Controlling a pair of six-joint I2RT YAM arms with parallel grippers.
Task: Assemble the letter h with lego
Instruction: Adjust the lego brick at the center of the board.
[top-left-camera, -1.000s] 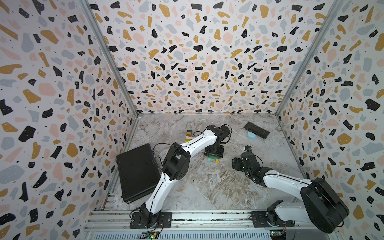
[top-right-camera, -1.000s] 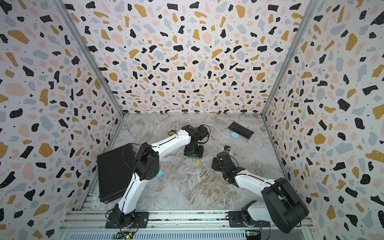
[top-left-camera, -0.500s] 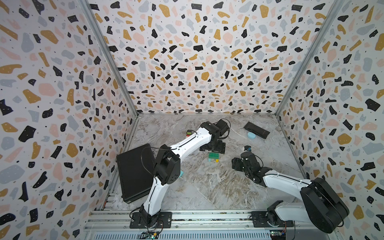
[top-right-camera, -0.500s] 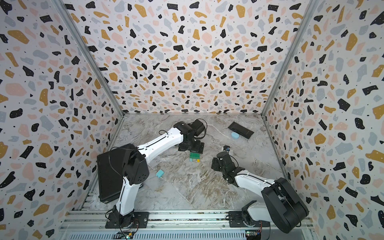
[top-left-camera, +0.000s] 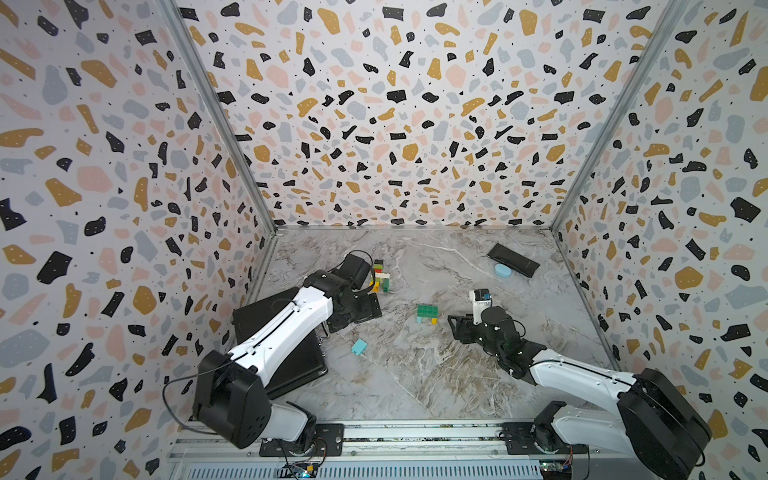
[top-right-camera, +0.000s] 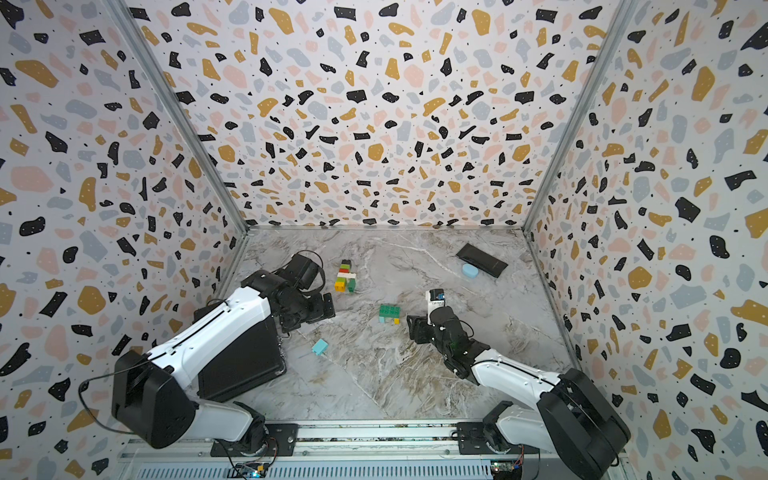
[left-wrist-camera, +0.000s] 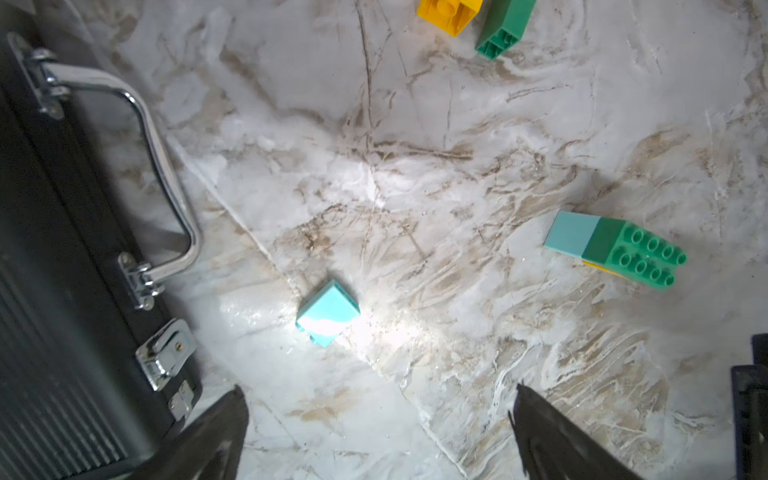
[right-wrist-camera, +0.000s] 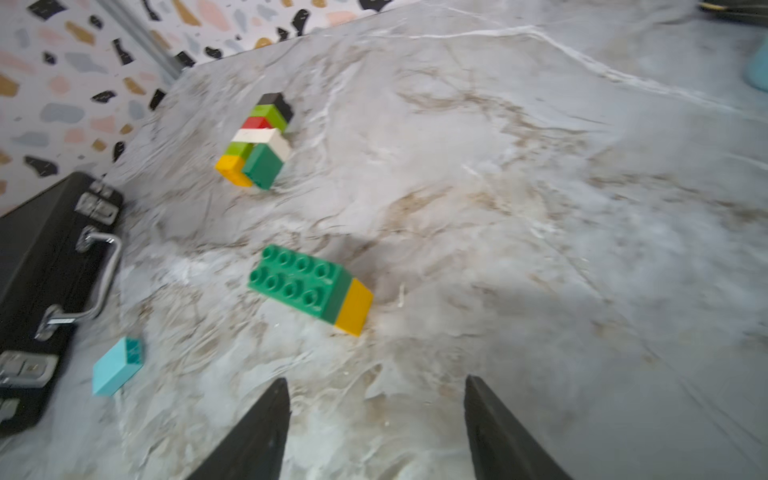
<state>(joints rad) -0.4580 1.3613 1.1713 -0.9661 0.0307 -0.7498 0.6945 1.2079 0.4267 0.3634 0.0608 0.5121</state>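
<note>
A dark green long lego brick (top-left-camera: 427, 311) sits on a light blue and a yellow brick in mid-table, also in the right wrist view (right-wrist-camera: 299, 279). Toward the back left lies a joined lego piece (top-left-camera: 380, 276) of black, lime, red, white, yellow and green bricks. A loose light blue brick (top-left-camera: 359, 346) lies nearer the front. My left gripper (top-left-camera: 368, 309) hangs open and empty left of the green brick; in its wrist view the light blue brick (left-wrist-camera: 328, 311) lies ahead of the wide jaws. My right gripper (top-left-camera: 456, 329) is open, low, just right of the green brick.
A black case (top-left-camera: 286, 345) with a chrome handle (left-wrist-camera: 166, 174) lies along the left wall under my left arm. A flat black pouch (top-left-camera: 513, 259) and a pale blue oval thing (top-left-camera: 503, 270) sit at the back right.
My left gripper opened wide, let go of the green brick set and drew back to the left. The right arm has moved a little up and to the left.
</note>
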